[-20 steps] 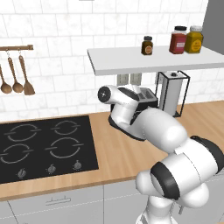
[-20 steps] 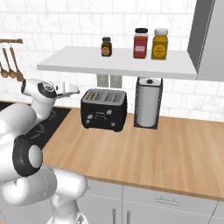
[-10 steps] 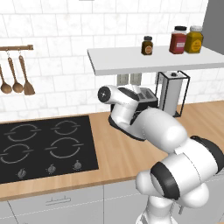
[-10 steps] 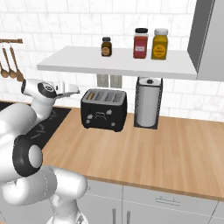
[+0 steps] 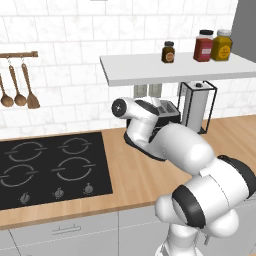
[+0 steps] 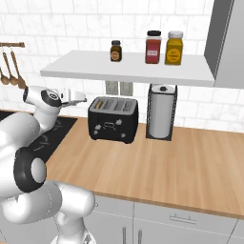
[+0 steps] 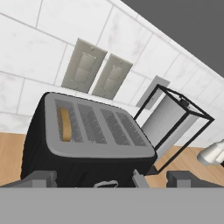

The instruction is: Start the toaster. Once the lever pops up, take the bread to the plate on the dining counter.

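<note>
toaster (image 6: pixel 113 118) sits on the wood counter (image 6: pixel 181 167) against the tiled wall, under the shelf (image 6: pixel 128 70), with the towel stand (image 6: pixel 161 111) just beside it on the side away from the hob (image 5: pixel 50 168). bread (image 7: pixel 65 124) is down in the end slot nearest the hob; top edge shows tan, sunk below the slot rim.

gripper (image 7: pixel 111 178) hangs above and in front of the toaster, hob side, touching nothing. fingers (image 7: pixel 38 179) spread wide, nothing between them.

key relation: toaster lies ahead of and below the claw; in the hand view it slopes away, its long axis running along the wall, slots crosswise. the lever should be on the front face; in the hand view that face is mostly cut off at the bottom, so lever position can't be read there. judgement: start step not yet done; claw must drop and advance to the front.
</note>
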{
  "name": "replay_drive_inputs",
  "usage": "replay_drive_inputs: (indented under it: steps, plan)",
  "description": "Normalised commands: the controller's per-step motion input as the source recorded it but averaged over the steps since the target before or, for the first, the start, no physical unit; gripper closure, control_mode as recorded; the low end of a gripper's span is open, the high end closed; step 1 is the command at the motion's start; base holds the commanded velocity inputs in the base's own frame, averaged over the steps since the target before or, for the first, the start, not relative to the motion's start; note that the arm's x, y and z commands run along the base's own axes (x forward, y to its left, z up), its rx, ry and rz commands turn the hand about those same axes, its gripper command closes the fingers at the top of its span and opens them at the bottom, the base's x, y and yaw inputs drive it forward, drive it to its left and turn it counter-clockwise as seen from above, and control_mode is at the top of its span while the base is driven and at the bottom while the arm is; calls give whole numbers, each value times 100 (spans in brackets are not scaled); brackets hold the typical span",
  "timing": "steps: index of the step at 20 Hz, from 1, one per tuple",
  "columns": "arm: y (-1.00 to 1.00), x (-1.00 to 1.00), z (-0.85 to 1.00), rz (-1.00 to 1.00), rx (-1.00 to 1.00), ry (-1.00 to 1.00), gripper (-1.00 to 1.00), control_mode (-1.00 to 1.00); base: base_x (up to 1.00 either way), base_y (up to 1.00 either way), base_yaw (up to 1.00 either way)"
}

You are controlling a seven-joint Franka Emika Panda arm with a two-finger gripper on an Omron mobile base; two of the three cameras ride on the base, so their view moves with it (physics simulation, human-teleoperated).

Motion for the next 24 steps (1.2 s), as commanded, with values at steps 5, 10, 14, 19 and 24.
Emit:
replay_drive_inputs:
  steps: [5,10,14,19,24]
  plan:
    - [0,0,0,0,0,0,-100,-100,0,0,0]
    - [0,0,0,0,0,0,-100,-100,0,0,0]
    - [0,0,0,0,0,0,-100,-100,0,0,0]
    - [0,0,0,0,0,0,-100,-100,0,0,0]
    - [0,0,0,0,0,0,-100,-100,0,0,0]
